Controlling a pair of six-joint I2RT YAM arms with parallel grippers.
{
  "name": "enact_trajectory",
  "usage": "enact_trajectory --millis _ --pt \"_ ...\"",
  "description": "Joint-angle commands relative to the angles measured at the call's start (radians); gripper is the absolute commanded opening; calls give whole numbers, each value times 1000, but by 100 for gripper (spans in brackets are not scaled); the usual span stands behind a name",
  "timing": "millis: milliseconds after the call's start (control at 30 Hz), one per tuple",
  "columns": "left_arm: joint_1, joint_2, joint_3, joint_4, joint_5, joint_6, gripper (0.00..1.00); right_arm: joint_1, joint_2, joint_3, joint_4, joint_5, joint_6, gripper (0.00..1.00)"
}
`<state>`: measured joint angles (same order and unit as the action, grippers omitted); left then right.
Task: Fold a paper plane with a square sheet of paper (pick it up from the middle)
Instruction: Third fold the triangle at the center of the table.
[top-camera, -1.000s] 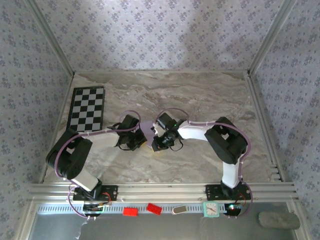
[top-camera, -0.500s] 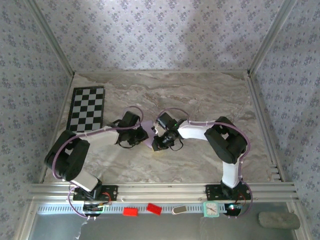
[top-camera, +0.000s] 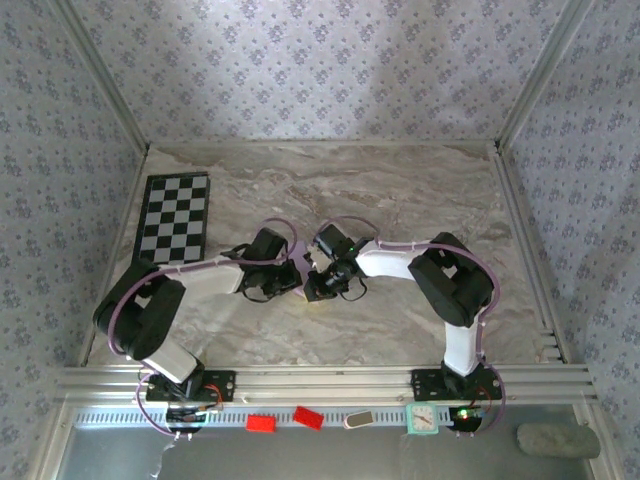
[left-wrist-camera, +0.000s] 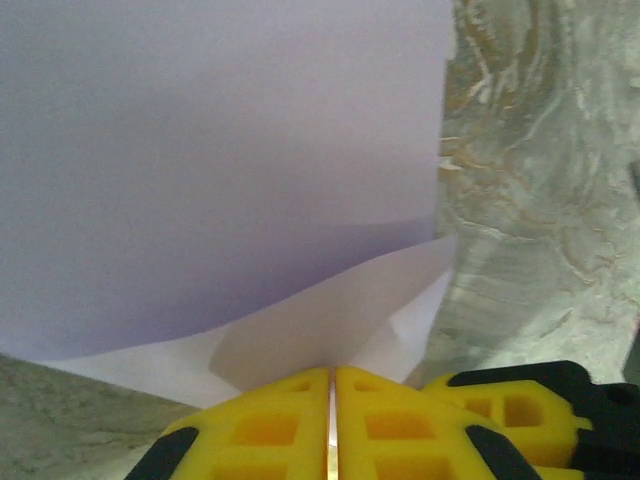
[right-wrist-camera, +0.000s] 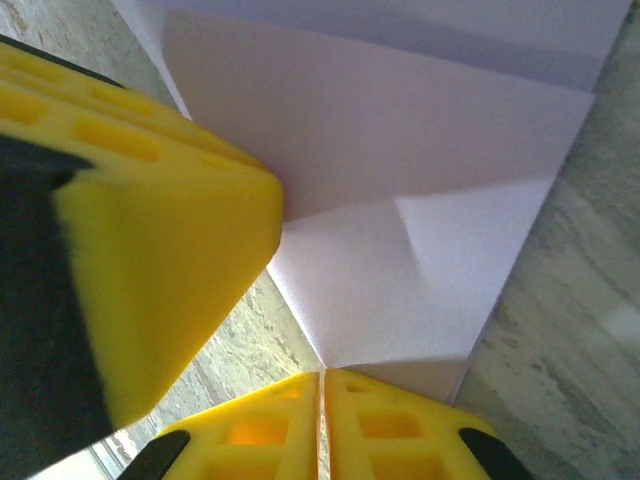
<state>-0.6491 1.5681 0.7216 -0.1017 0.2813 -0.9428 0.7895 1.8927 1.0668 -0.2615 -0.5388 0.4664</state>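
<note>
The pale lilac sheet of paper (left-wrist-camera: 220, 150) lies near the middle of the marbled table (top-camera: 400, 190), and from overhead it is mostly hidden between the two wrists. It is already partly folded. The left wrist view shows a wide flat layer with a paler flap turned out along its near edge, and the right wrist view shows several creases running toward one corner. Seen from above, the left claw (left-wrist-camera: 333, 375) sits at the sheet's 8 o'clock. Its yellow fingers are pressed together with only a hairline seam between them, and the flap's edge runs into their tips, so it appears to pinch the paper there. The right claw (right-wrist-camera: 322, 378), at the sheet's 4 o'clock, is likewise squeezed tight, nipping the corner of the fold. A blurred yellow and black block (right-wrist-camera: 150, 230) looms at 9 o'clock in the right wrist view. The checkerboard (top-camera: 175, 218) lies well apart at the sheet's 10 o'clock, beside the left wall.
</note>
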Motion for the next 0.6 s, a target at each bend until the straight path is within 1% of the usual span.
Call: enact_trajectory --millis 0,133,267,567 --pt "-4 13 -12 -5 -27 15 10 -4 18 -10 -10 -9 26 12" --pt "-4 22 -17 -9 -46 18 9 -5 -26 -16 31 -47 39 13" --pt "-4 29 -21 -3 -49 16 9 -4 -72 -28 54 -27 51 13" --pt "-4 31 -23 0 -48 14 9 -9 -19 -21 30 9 51 13"
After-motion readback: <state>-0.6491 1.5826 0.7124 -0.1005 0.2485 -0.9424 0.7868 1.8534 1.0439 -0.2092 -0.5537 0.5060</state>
